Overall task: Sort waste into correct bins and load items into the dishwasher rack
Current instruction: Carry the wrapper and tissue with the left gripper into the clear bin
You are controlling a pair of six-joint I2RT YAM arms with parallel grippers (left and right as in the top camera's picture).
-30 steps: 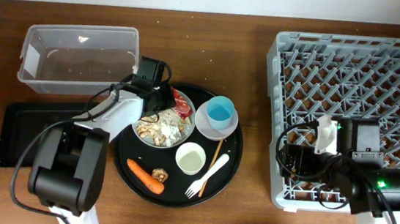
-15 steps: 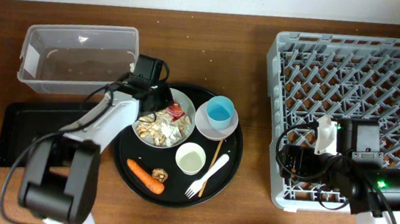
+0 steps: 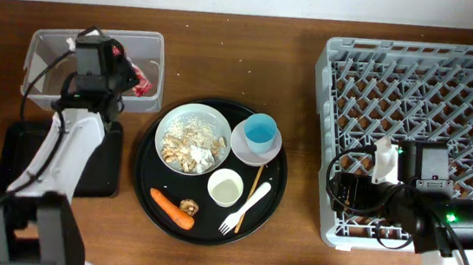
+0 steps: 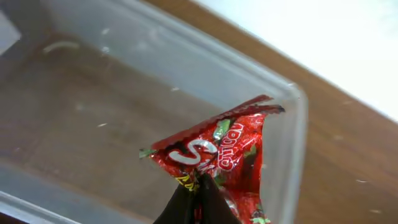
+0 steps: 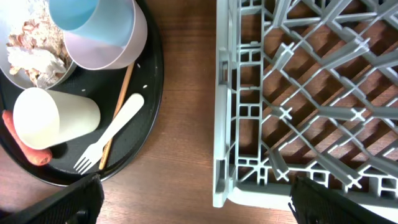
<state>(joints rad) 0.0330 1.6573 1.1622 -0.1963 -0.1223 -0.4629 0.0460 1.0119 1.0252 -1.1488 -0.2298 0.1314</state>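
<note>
Left gripper (image 4: 198, 198) pinches red wrapper (image 4: 221, 152) over clear tub (image 4: 297, 149)

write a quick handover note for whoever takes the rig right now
Left gripper: shut on the red wrapper, held over the clear tub, not yet released.
Right gripper: open, holding nothing, by the near left edge of the dishwasher rack.
On the round black tray: bowl with food scraps and tissue, blue cup on the saucer, white cup, fork, chopstick, carrot, brown lump.
Done: nothing binned or racked.
Left: drop the wrapper, bin the other waste, load all six items.
</note>
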